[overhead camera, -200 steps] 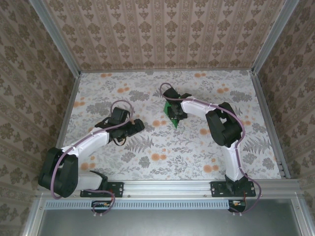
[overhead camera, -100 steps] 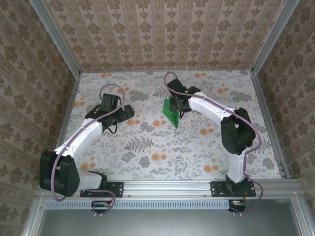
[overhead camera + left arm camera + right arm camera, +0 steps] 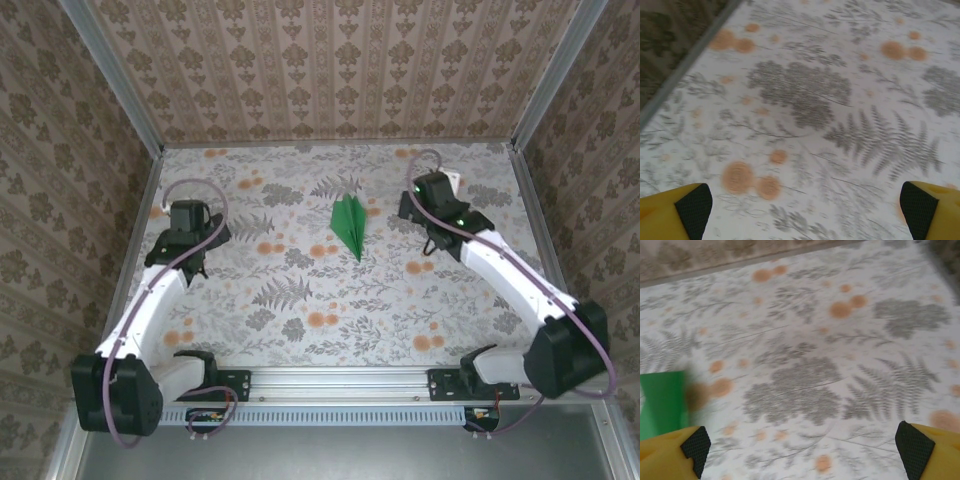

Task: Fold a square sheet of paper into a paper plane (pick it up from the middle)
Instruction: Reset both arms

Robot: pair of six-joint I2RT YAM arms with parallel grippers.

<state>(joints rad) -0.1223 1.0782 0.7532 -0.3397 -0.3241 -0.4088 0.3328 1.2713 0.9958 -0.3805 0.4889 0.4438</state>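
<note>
Paper plane [image 3: 349,225] status | left claw [image 3: 805,202]: fingers spread wide, empty, over the desk [image 3: 300,300], left side | right claw [image 3: 805,442]: spread wide, empty, over the right side | plane: flat mid-desk, between both claws, tip toward the arms.

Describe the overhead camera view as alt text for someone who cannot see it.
A narrow, pointed green paper plane lies by itself in the middle of a floral-patterned table. The left gripper and right gripper sit well off to either side, neither touching it.
</note>
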